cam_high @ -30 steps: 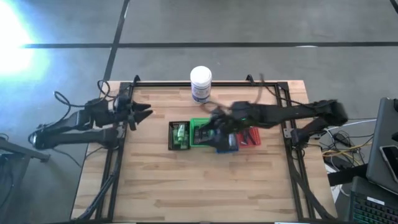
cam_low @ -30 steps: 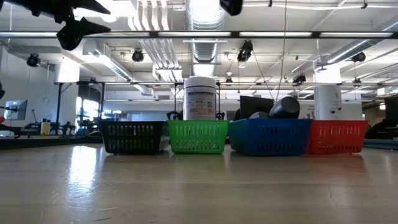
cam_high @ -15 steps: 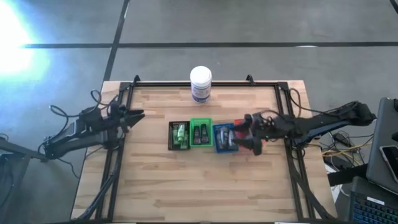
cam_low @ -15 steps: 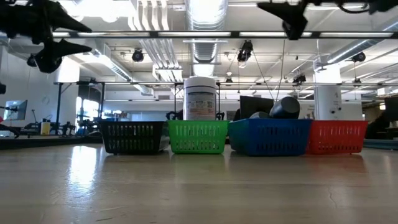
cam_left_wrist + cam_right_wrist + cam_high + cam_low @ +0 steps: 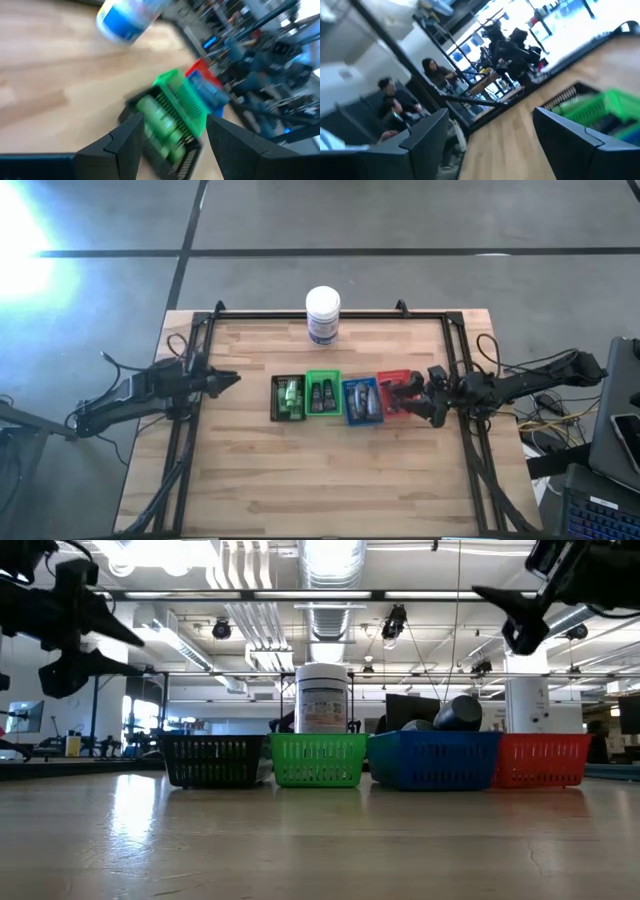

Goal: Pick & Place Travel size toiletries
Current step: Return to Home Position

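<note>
My right claw (image 5: 413, 402) has drawn back to the red basket's (image 5: 540, 762) edge. My left claw (image 5: 228, 380) waits at the table's left. Both gape empty. The green packets (image 5: 290, 397) look light and squashy, so pinch mid-body.

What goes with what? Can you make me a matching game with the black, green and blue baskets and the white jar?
1. black basket
2. green basket
3. blue basket
4. white jar

A. grey bottles inside
B. alone, behind the row
C. bright green packets inside
D. dark tubes inside

Pairs: 1-C, 2-D, 3-A, 4-B
</note>
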Robot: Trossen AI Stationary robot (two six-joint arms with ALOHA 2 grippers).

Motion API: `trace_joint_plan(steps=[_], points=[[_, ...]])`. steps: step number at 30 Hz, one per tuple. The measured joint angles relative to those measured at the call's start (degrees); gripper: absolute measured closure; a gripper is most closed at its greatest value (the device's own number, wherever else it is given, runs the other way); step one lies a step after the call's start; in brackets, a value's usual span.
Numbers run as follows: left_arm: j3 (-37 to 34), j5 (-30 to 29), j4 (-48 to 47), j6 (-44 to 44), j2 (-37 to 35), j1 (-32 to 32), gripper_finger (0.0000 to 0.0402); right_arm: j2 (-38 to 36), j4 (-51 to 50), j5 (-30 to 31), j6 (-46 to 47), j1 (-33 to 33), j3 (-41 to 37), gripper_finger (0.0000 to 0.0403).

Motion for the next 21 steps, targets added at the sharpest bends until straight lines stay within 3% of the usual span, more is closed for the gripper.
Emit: trace_joint_plan(steps=[7,12,17,21], points=[[-3.53,0.06,-0.97,-0.03,0.33,-0.02,0.0183,-2.38,-0.28,-0.13,10.55,-0.05,-7.36,0.0135],[-6.75,-0.39,-1.08,-0.05,-1.01,-2.68,0.0183,-2.89,-13.5,0.9,11.62,-0.42,-7.44,0.0148],[-7.1,3.44,-2.63,-0.11,-1.03,-4.28,0.0183,-12.59,-33.15,0.82,11.34,-0.5,-7.38,0.0161],[-7.1,3.49,-2.51,-0.13,-1.03,-6.84,0.0183,-16.56,-30.8,-1.68,10.41,-0.64,-7.34,0.017]])
